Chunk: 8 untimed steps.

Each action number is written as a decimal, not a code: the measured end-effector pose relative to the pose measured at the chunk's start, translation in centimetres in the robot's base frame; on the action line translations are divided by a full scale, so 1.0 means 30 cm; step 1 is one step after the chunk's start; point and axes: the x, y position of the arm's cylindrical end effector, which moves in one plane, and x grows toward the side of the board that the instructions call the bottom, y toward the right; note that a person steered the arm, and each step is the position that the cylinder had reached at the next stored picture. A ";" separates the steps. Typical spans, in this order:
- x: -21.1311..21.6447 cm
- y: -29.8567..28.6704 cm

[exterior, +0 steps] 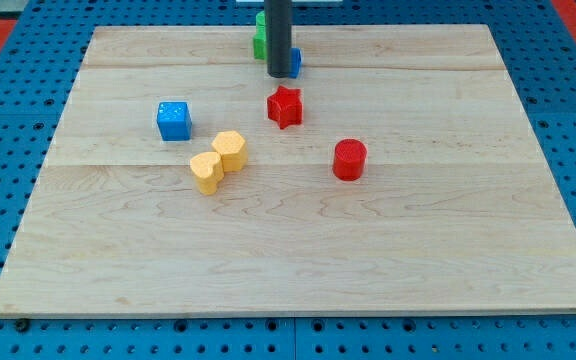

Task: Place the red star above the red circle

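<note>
The red star (284, 106) lies on the wooden board, a little above the middle. The red circle (349, 159) lies below it and to the view's right, apart from it. My tip (279, 74) stands just above the star, a small gap between them. The dark rod rises straight up from there out of the view's top.
A blue block (295, 62) and a green block (260, 38) sit partly hidden behind the rod near the board's top edge. A blue cube (174, 120) lies at the left. Two yellow blocks (218, 160) touch each other left of centre. The board (298, 260) lies on a blue pegboard.
</note>
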 end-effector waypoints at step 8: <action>0.035 0.021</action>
